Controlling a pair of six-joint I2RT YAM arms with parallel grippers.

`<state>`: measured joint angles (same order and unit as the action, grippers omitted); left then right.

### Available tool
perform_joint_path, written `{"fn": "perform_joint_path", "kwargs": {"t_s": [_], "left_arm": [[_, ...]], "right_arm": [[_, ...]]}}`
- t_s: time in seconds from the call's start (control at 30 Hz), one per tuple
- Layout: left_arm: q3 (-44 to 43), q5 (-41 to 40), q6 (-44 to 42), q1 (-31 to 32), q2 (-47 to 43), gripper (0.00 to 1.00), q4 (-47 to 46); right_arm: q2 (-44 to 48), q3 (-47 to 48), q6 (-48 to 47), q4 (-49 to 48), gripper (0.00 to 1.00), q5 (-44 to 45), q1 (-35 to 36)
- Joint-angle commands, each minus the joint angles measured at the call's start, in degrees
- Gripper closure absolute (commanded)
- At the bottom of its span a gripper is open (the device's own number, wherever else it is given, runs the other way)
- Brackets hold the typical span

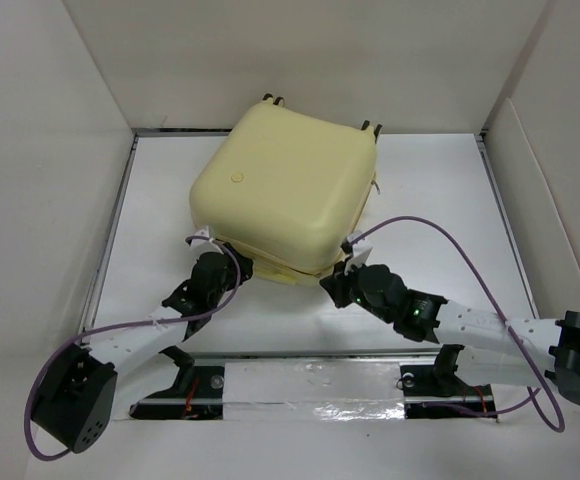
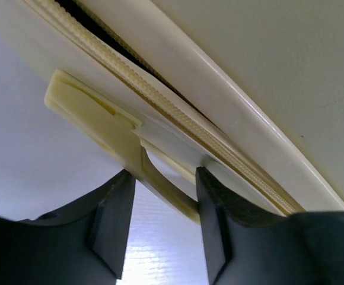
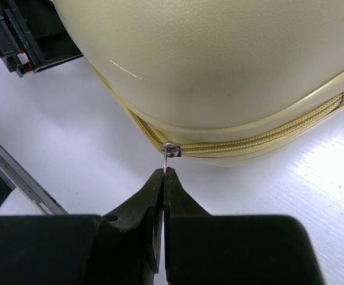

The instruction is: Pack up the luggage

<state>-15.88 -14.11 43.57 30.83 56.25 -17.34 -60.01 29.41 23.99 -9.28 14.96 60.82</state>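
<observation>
The luggage (image 1: 285, 190), a pale-yellow hard-shell suitcase, lies flat in the middle of the white table with its lid down and its wheels (image 1: 372, 127) at the far side. My left gripper (image 1: 225, 266) is at its near left edge. In the left wrist view the gripper (image 2: 163, 202) is open, its fingers (image 2: 114, 222) straddling the suitcase's carry handle (image 2: 101, 119) under the zipper track (image 2: 160, 98). My right gripper (image 1: 338, 282) is at the near right corner. In the right wrist view it (image 3: 163, 173) is shut on the metal zipper pull (image 3: 169, 151) of the shell (image 3: 219, 59).
White walls enclose the table on the left, right and far sides. A metal rail (image 1: 310, 385) with the arm bases runs along the near edge. Purple cables (image 1: 450, 235) loop from both arms. Part of the left arm (image 3: 24, 35) shows at the right wrist view's upper left.
</observation>
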Motion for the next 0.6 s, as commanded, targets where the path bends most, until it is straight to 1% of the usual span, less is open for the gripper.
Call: {"fn": "perform_joint_path", "kwargs": {"t_s": [0.0, 0.07, 0.1, 0.13, 0.27, 0.3, 0.4, 0.47, 0.5, 0.53, 0.57], "left_arm": [[-0.47, 0.30, -2.79, -0.51, 5.00, 0.61, -6.38], [-0.55, 1.71, -3.75, -0.51, 7.73, 0.72, -8.76], [-1.08, 2.50, -3.84, -0.51, 8.17, 0.92, -8.93], [-1.08, 3.29, -4.11, 0.02, 8.61, 1.00, -9.46], [-0.30, 5.40, -3.94, 3.09, 7.83, 1.00, -9.46], [1.53, 8.28, -3.24, 3.10, 7.30, 1.00, -10.25], [5.49, 12.25, -0.34, 3.62, 5.46, 1.00, -13.68], [6.21, 10.78, 0.55, 6.42, 4.31, 1.00, -13.86], [5.78, 6.68, 1.51, 8.70, 3.96, 1.00, -13.42], [5.16, 4.72, 2.04, 13.33, 3.87, 1.00, -12.20], [4.46, 3.31, 2.65, 15.21, 4.04, 1.00, -11.58]], "right_arm": [[2.09, 1.00, 0.89, -3.64, 1.00, -4.94, 1.32], [2.18, 0.83, 0.71, -3.55, 1.00, -4.24, 1.32], [2.09, 0.74, 0.54, -3.64, 1.00, -4.15, 1.32], [2.00, 0.74, 0.10, -3.55, 1.00, -4.41, 1.32], [2.44, 0.65, -0.70, -3.38, 1.00, -5.90, -1.74], [2.70, 0.56, -0.96, -3.46, 1.00, -6.26, -2.36], [2.79, 0.74, -2.01, -4.60, 1.00, -8.01, -4.30], [0.17, 1.35, -2.89, -6.53, 1.00, -10.20, -4.30], [-1.41, 2.83, -3.24, -7.15, 1.00, -11.61, -4.30], [-3.43, 3.89, -3.07, -7.59, 1.00, -13.36, -3.61], [-5.45, 4.86, -2.98, -9.25, 1.00, -14.51, -2.73]]}}
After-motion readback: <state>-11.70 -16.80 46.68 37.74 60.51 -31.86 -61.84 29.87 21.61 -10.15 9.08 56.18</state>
